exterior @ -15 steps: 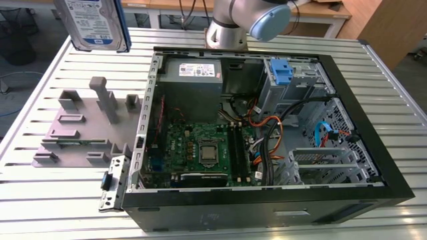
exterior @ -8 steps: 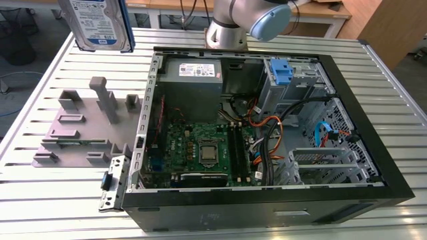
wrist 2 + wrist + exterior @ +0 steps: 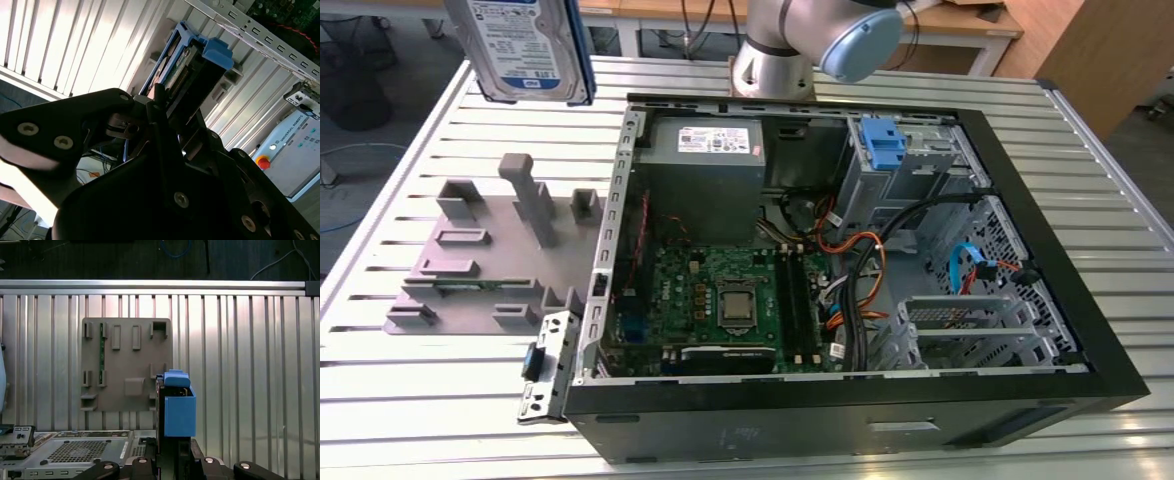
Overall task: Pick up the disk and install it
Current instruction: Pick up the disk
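Disk (image 3: 527, 45) pinched upright by end effector (image 3: 172, 112), hanging high above slatted table (image 3: 1107, 220).

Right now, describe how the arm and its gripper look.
In the exterior view, the arm is rounded silver-grey metal with a pale blue round joint cap. In the second wrist view, the gripper is matte black: angular linked plates dotted with silver screw heads.

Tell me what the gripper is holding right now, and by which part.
The gripper holds the disk, clamped at the end nearest the wrist; its far end sticks out free.
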